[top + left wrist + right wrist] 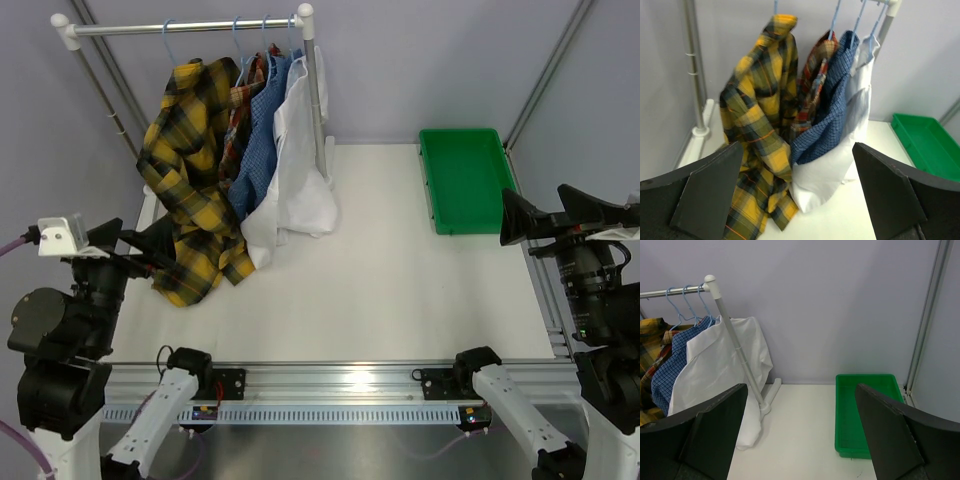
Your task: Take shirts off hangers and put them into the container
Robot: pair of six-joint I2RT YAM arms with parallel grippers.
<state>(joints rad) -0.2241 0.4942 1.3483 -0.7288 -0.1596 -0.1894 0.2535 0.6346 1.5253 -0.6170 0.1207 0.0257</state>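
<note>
Well, nothing has come off the rail (180, 28) yet, so I'd put this at the very start of the job. All four shirts hang on light-blue hangers (240, 40) at the back left of the bench (380, 290): the yellow-and-black plaid shirt (190, 180) outermost on the left, then the red plaid shirt (243, 110), the blue check shirt (262, 130) and the white shirt (300, 170) against the right-hand post. Their tails spill onto the bench top. The green container (462, 180) sits well apart at the back right, with nothing in it.

The left claw (797, 150) is spread as wide as it goes and grips nothing; it looks straight at the hanging shirts, the yellow plaid one closest. The right claw (800, 387) is just as wide and holds nothing, out at the right edge near the container.

To my eye the next move falls to the left arm: reach in and pinch the yellow plaid high up by the collar or shoulder. The cloth must then slide clear of the wire frame without dragging the hanger off the rail. The right arm could steady the hanger or take the shirt across.
</note>
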